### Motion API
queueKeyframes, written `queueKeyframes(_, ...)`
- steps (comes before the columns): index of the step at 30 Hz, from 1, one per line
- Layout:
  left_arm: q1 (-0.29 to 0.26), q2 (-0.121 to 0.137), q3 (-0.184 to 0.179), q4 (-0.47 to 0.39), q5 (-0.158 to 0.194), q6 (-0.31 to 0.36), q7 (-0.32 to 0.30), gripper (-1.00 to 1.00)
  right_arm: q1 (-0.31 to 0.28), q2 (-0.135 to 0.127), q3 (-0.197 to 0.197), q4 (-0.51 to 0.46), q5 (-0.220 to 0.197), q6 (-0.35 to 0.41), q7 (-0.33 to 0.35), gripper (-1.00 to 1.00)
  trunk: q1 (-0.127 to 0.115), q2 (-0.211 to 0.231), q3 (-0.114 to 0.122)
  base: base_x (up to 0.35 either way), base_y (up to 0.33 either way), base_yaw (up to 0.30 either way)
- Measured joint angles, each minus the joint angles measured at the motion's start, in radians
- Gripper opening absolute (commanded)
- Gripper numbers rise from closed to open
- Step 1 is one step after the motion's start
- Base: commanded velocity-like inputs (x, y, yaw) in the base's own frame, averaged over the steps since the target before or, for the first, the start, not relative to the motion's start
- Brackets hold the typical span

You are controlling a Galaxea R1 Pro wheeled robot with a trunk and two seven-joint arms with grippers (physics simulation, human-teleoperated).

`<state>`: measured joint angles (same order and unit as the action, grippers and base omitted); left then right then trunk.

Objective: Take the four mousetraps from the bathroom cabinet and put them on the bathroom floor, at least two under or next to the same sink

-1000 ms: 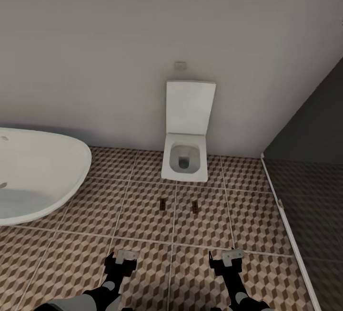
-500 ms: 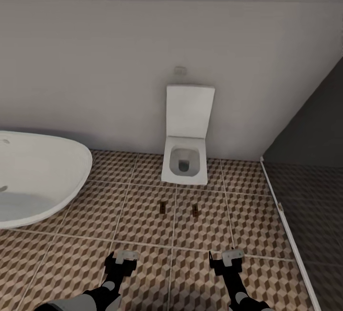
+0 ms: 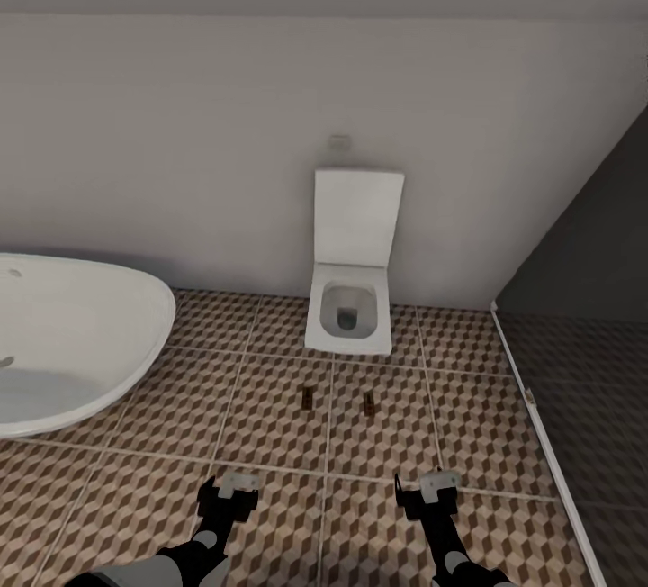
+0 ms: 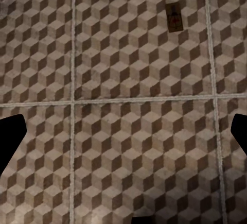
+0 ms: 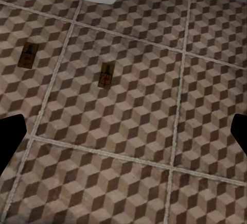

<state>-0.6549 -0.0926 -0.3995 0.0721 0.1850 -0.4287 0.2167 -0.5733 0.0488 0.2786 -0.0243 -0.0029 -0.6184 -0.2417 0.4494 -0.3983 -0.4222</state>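
Note:
Two mousetraps lie flat on the bathroom floor (image 3: 270, 452), a short way in front of the toilet. One mousetrap (image 3: 308, 398) is on the left, the other mousetrap (image 3: 368, 402) on the right. In the right wrist view both traps (image 5: 105, 75) (image 5: 28, 54) lie apart on the cube tiles. One trap (image 4: 175, 17) also appears in the left wrist view. My left gripper (image 3: 229, 490) and right gripper (image 3: 432, 488) hover low over the tiles, nearer to me than the traps. Both are open with nothing between their fingers. The cabinet and the bathroom sink are out of view.
A white rounded bathtub (image 3: 72, 344) takes up the left. The white boxy toilet (image 3: 351, 299) stands against the far wall. At the right, a white floor strip (image 3: 540, 443) borders a dark enclosure (image 3: 594, 317).
The whole picture has shifted slightly downward and things look a little smaller, so the camera has moved. The traps lie where they were, and both grippers hold the same pose.

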Motion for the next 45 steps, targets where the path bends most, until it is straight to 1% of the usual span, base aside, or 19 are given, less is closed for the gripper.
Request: queueKeyframes(45,0.0,0.0,0.0,0.0,0.0,0.001,0.0,1.0,0.0,0.0,0.0,0.0,0.0,0.0,0.0,1.0,0.0,0.0,0.073,0.0,0.0,0.0)
